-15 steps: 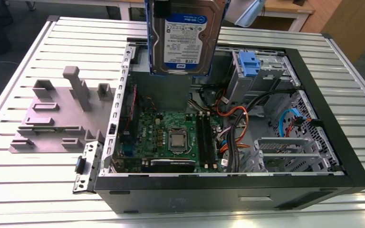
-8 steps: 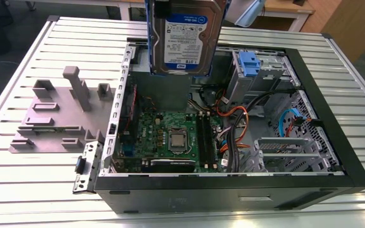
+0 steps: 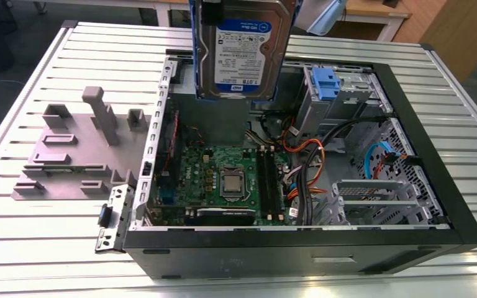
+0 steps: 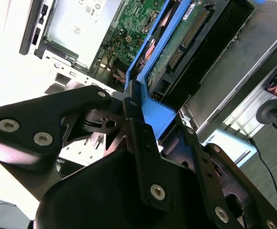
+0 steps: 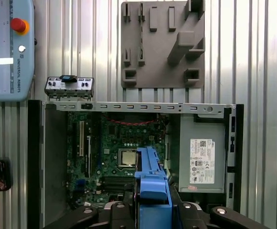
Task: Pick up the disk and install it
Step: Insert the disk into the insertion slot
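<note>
Above the open computer case (image 3: 288, 248), at twelve o'clock in the exterior view, the disk (image 3: 243, 49) is held upright, with the hand (image 4: 131, 107) closed tight around its blue frame (image 4: 160, 112). A slip is risked, since only thin plastic is gripped. The loose cables (image 3: 305, 155) and circuit board (image 3: 222, 174) below could be struck.

Matte black gripper (image 4: 137, 102), silver screws (image 4: 158, 192)

The disk (image 3: 243, 49) is a flat silver hard drive with a white-and-blue label, framed by a blue plastic caddy. It hangs upright in the air above the far part of the open computer case (image 3: 305, 248). The gripper (image 4: 129, 95) is clamped on the caddy's end.
</note>
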### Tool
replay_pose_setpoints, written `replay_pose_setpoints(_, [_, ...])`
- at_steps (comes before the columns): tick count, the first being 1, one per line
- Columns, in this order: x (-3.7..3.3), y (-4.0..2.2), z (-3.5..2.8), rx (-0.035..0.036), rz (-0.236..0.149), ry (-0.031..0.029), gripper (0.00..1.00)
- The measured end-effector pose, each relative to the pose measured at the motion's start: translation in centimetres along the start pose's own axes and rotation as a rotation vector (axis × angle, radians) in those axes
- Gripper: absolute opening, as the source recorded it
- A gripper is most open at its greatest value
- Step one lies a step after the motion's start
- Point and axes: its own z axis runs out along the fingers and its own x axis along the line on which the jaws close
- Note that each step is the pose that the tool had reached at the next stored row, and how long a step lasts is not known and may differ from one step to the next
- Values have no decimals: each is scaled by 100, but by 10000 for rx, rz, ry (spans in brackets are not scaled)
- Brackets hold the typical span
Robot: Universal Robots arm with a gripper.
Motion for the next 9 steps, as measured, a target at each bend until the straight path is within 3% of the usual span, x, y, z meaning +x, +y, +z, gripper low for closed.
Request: replay_pose_setpoints(9, [26, 0, 0, -1, 0, 4, 36])
